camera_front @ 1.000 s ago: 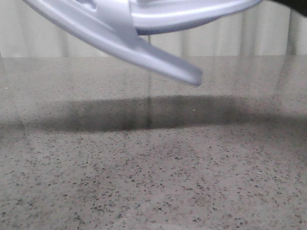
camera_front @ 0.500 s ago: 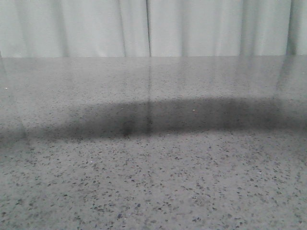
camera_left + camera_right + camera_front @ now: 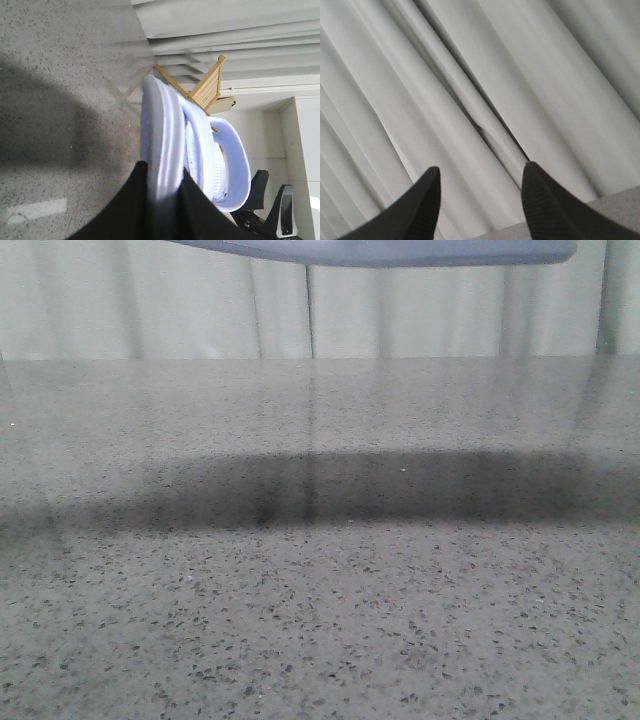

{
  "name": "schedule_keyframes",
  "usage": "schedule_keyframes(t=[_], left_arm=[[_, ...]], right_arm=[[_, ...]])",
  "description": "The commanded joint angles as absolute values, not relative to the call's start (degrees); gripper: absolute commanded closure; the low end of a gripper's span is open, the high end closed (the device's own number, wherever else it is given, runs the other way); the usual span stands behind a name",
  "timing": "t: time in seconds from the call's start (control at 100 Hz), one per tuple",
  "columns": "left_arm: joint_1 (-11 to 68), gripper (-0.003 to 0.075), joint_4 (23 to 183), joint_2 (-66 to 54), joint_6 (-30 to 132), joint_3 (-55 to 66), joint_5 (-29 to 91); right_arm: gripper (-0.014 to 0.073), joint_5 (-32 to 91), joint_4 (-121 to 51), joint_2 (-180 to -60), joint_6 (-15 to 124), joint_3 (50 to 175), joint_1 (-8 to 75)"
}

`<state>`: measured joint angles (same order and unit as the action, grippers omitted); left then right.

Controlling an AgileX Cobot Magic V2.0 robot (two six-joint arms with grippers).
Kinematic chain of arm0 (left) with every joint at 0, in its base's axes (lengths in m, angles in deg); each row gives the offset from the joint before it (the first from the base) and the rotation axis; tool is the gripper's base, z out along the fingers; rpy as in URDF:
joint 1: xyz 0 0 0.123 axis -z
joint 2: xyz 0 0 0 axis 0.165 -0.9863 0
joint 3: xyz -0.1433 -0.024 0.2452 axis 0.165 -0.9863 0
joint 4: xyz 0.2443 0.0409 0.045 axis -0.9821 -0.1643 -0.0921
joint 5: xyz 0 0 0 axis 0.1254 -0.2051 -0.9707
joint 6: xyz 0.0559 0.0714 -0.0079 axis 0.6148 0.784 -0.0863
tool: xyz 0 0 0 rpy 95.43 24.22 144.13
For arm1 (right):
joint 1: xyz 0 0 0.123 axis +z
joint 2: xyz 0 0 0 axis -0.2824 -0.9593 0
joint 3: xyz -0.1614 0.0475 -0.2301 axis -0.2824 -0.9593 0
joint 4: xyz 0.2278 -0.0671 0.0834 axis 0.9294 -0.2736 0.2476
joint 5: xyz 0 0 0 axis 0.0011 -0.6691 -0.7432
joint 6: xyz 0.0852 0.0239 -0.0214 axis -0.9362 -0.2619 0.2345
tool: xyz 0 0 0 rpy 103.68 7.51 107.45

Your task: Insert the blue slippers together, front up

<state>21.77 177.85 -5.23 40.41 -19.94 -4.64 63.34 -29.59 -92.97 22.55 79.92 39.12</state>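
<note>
Between left fingers [image 3: 131,200]: blue slippers [image 3: 165,145].

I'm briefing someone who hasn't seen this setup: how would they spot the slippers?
Above the speckled grey table, look at the left gripper, whose black fingers pinch the blue slippers edge-on. They are a pale blue-white pair nested together, ribbed footbed and wide strap showing, the only things held; the right gripper is open and empty.

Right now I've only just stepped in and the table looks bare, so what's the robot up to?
The left gripper holds the blue slippers nested together, its fingers pinched on the sole edge. The pair hangs above the speckled table, so the front view catches only a sliver of one at its top edge. The right gripper is open and holds nothing, pointing at the pale curtain.
</note>
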Motion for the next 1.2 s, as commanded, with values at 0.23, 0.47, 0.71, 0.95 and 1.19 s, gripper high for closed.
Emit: schedule_keyframes(t=[0.23,0.47,0.71,0.95,1.19], left_arm=[[22.35,0.0704,181.59,-5.47,40.5,-18.02,-4.29],[22.35,0.0704,181.04,-11.94,43.95,-18.02,-4.82],[22.35,0.0704,181.05,-19.65,46.64,-18.02,-7.21],[22.22,0.0704,182.18,-25.42,49.53,-18.02,-7.0],[22.22,0.0704,182.18,-27.06,50.37,-18.02,-5.89]], right_arm=[[0.0284,67.62,-30.23,-92.91,23.99,81.9,38.53],[0.0284,67.35,-30.23,-92.91,23.99,81.9,38.53],[0.0284,66.98,-30.23,-92.91,23.99,81.9,38.53],[0.0284,66.75,-30.23,-92.91,24.08,81.9,38.53],[0.0284,66.75,-30.23,-92.91,25.3,81.9,38.53]])
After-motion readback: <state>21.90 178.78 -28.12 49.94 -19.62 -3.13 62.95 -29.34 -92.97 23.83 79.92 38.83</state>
